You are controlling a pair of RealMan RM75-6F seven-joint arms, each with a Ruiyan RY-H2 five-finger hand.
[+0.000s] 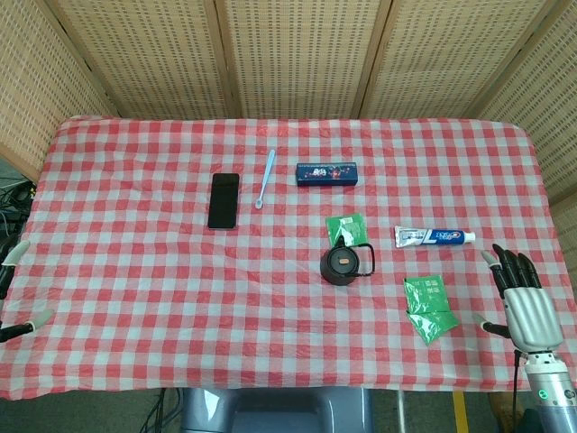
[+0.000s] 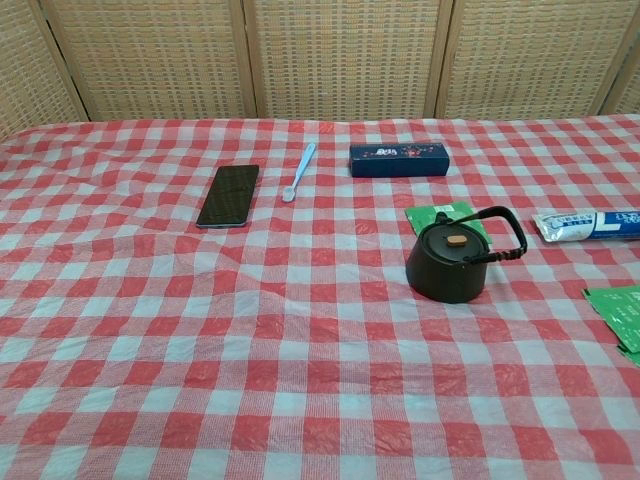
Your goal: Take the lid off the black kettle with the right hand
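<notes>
Woven cane wall panels [image 1: 297, 54] with wooden frames behind the table. Table covered by a red-and-white checked cloth [image 1: 162, 271], a bit wrinkled on the left side in the chest view.

Black kettle [image 2: 450, 262] sits right of centre on the cloth, lid [image 2: 455, 240] on with a tan knob, handle tipped toward the right. It stands touching the near edge of a green packet [image 1: 347, 227].

Right hand [image 1: 523, 302] at the near right edge of the table, well apart from the kettle, fingers spread and straight, thumb out to the side, holding nothing. Left hand [image 1: 13, 289] only shows as fingertips at the left edge in the head view; they look spread apart, nothing held. Neither hand shows in the chest view.

Other stuff: black phone [image 1: 224, 200] far left of the kettle, light blue spoon [image 1: 265, 179] just right of it, dark blue box [image 1: 327, 173] far centre. Toothpaste tube [image 1: 435, 236] right of the kettle, lying flat. More green packets [image 1: 428, 308] near right, between the kettle and the right hand, overlapping each other.
</notes>
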